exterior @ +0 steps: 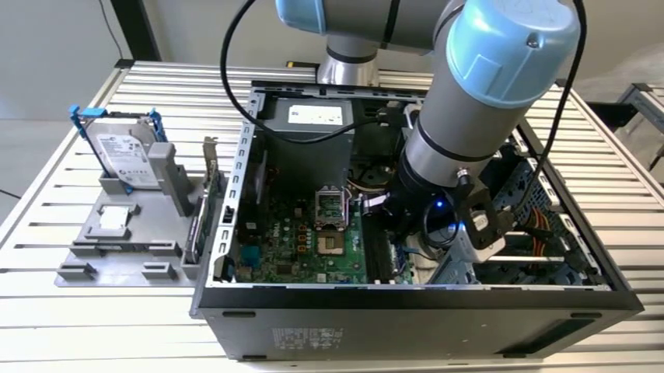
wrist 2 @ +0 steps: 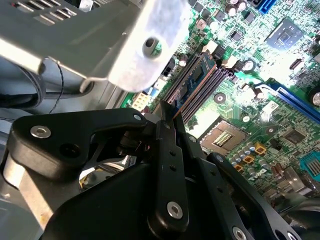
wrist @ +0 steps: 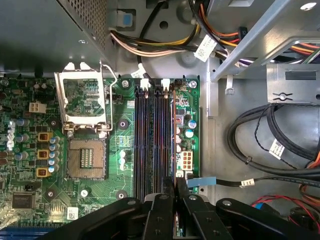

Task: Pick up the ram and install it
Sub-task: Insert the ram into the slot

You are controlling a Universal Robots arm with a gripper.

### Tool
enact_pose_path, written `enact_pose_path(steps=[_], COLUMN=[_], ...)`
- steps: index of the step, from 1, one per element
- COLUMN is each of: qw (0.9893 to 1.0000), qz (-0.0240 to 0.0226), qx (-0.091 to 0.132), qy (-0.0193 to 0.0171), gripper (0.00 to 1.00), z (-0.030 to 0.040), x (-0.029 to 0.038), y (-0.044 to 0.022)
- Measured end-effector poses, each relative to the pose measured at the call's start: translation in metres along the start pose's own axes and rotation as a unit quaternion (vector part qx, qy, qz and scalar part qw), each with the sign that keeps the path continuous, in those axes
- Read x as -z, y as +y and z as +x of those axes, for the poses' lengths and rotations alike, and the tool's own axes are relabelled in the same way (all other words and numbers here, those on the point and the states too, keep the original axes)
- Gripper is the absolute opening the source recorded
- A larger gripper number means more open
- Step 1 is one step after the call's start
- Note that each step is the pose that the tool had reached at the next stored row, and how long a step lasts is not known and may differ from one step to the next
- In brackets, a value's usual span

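The black gripper clamps its fingers on the thin greenish ram stick, held above the green motherboard's slots

This is a lab or workshop test bench. An open computer case with its motherboard bared sits on a slatted aluminium table. Near the table's edge at the exterior view's left, a grey fixture holds a hard drive upright.

Hand matt black plastic; motherboard glossy green.
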State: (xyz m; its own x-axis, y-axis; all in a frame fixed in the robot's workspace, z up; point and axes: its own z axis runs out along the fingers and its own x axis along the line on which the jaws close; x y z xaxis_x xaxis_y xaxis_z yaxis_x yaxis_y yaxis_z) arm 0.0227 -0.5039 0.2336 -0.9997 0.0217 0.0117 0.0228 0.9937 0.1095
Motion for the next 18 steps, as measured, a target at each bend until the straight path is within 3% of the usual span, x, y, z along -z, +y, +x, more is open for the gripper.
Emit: enact_pose_path(steps=[18], qw=[1.0000], qz=[0.0000], qx=[0.000], qy=[0.0000], gripper=[0.00], z=[0.0049], x=[-0.0083], y=[0.0045])
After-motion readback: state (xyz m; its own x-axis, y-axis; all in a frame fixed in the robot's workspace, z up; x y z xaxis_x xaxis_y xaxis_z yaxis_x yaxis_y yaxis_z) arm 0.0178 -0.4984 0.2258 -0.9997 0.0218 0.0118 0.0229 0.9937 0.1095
